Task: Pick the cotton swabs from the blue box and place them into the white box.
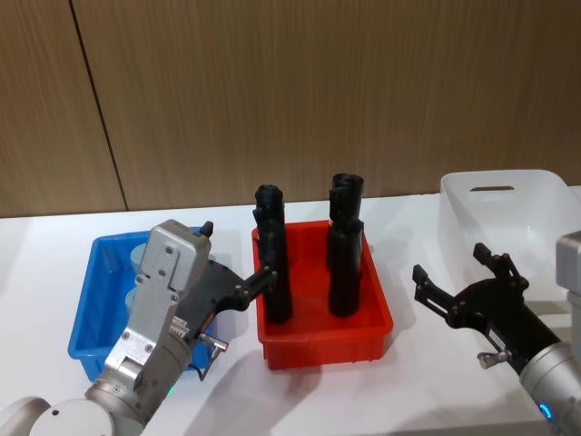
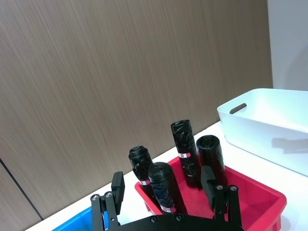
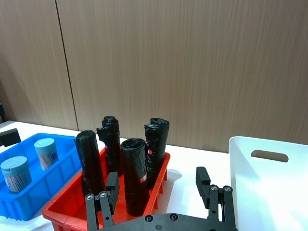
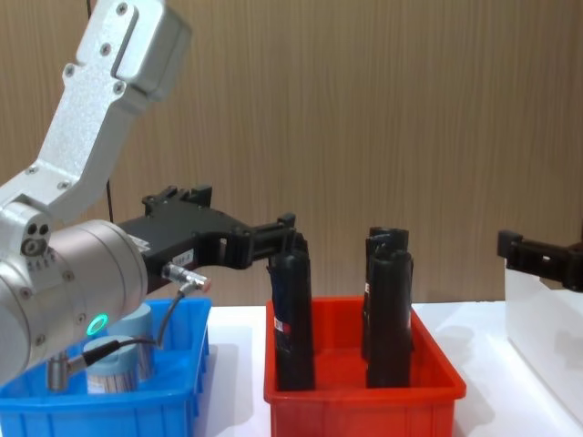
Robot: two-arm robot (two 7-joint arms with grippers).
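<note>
The translucent white plastic bin [image 1: 508, 204] stands far right and the low bright-blue plastic bin [image 1: 91, 309] far left. The left gripper [image 2: 162, 183] hangs wide open and empty, its tips by the tall black rolls [image 1: 343, 272]. It should draw left, then descend squarely over one clear, light-blue-lidded cotton swab tub [image 3: 45, 153] inside the blue bin. The right gripper [image 1: 449, 262] hangs open near the white bin.

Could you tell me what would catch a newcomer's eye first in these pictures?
Four black rolls stand upright in the red bin at centre. The left gripper hangs open beside the blue box holding the cotton swabs; the right gripper hovers open near the white box.
</note>
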